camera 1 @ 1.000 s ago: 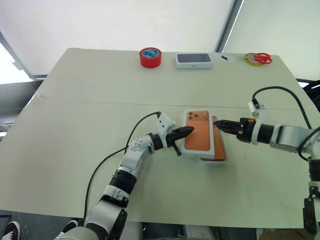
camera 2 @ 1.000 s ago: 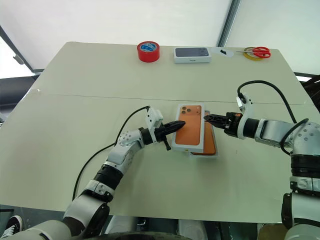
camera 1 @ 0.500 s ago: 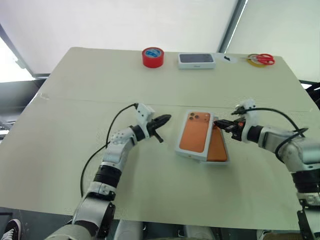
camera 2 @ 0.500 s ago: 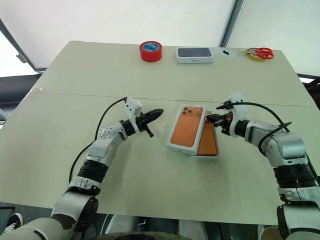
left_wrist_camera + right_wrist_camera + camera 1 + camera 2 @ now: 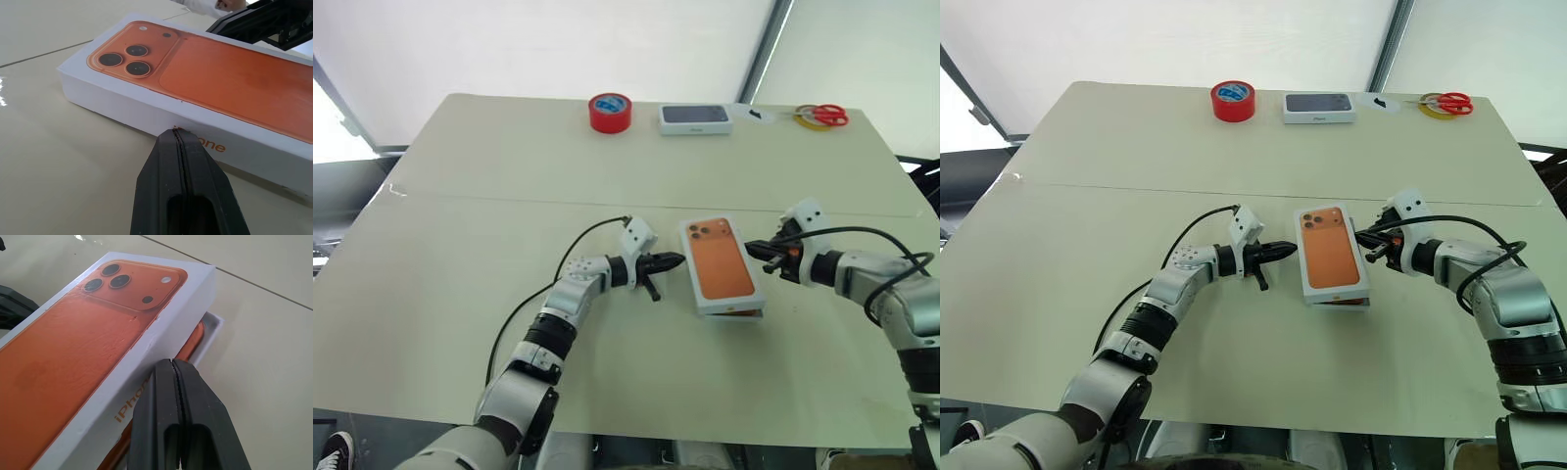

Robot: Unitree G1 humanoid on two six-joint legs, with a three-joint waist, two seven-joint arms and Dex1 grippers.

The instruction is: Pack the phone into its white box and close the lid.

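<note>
Lid [image 5: 724, 266] lying askew over white box [image 5: 211, 329] near middle of table [image 5: 460, 245], orange printed top up, not seated: in right wrist view one corner of the tray juts out from under it, with a strip of orange phone [image 5: 196, 339] visible inside. Left gripper [image 5: 1285, 252] level, fingers pressed together on nothing, tip touching the lid's long side wall. Right gripper [image 5: 1363, 243] likewise pinched together and empty, tip near the opposite long wall; contact cannot be judged. Judged step: squaring the lid over the tray by nudging from both sides, then pressing down. Handling, as judgement: lid probably light, stiff cardboard with smooth glossy faces, apt to slide on the smooth tabletop under a one-sided push, so opposing pushes on the two long walls, low and near mid-length, seem best. Snug fit likely; a tilted lid may jam on a tray corner, so alignment first, then even downward pressure on the flat top. Phone rigid and seated in the tray, no need to touch. Red tape roll [image 5: 609, 112], dark-topped white box [image 5: 695, 117] and scissors [image 5: 822, 116] well apart at far edge.
</note>
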